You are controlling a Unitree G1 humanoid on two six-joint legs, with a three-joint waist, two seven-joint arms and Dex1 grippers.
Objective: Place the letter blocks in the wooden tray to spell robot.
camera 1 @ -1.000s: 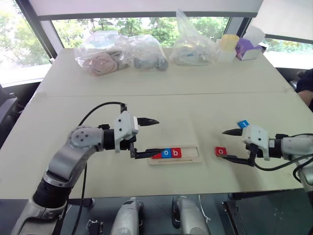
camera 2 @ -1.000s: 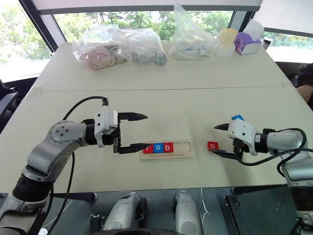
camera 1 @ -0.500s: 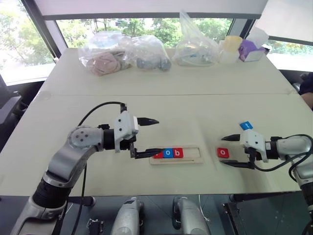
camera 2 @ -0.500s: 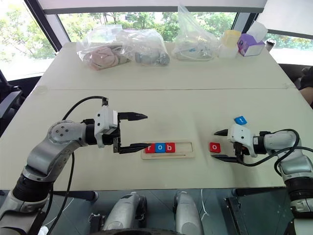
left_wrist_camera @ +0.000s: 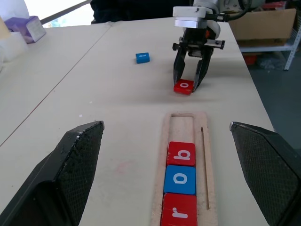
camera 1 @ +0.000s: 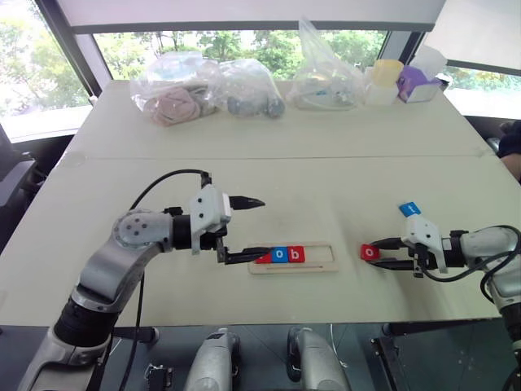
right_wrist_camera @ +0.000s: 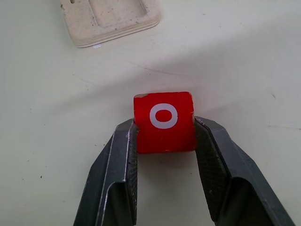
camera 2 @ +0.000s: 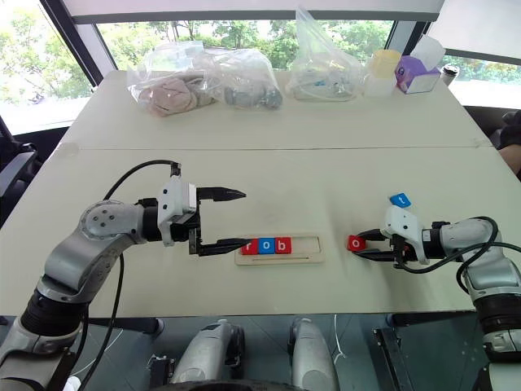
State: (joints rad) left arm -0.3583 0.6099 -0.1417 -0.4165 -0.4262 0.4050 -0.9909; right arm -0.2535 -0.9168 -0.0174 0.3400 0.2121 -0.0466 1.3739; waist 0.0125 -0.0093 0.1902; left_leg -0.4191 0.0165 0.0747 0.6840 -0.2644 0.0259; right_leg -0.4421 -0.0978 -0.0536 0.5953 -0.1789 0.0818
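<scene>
From my head camera, my right gripper (camera 1: 383,253) has just drawn its fingers together onto the red o block (camera 1: 370,252); a second ago they straddled it wide apart. The block sits on the table (camera 1: 326,175) at about three o'clock from the wooden tray (camera 1: 317,265), well apart from it, with the blue t block (camera 1: 409,209) lying up at one o'clock from the o. The tray holds r, o, b in its left end, leaving the two right slots bare. My left gripper (camera 1: 254,227) hangs at the tray's nine o'clock end, fingers spread wide, unchanged. Through my left wrist camera I look down the tray (left_wrist_camera: 204,123): the three seated tiles lie nearest me and the empty stretch runs toward twelve o'clock, where my right gripper (left_wrist_camera: 189,84) stands over the red o block (left_wrist_camera: 183,87). Through my right wrist camera the pads (right_wrist_camera: 126,150) press both side faces of the red o block (right_wrist_camera: 164,121), clamped, and the tray's end (right_wrist_camera: 113,21) lies at eleven o'clock. I judge the grasp is made, so lifting and carrying to the fourth slot comes next.
</scene>
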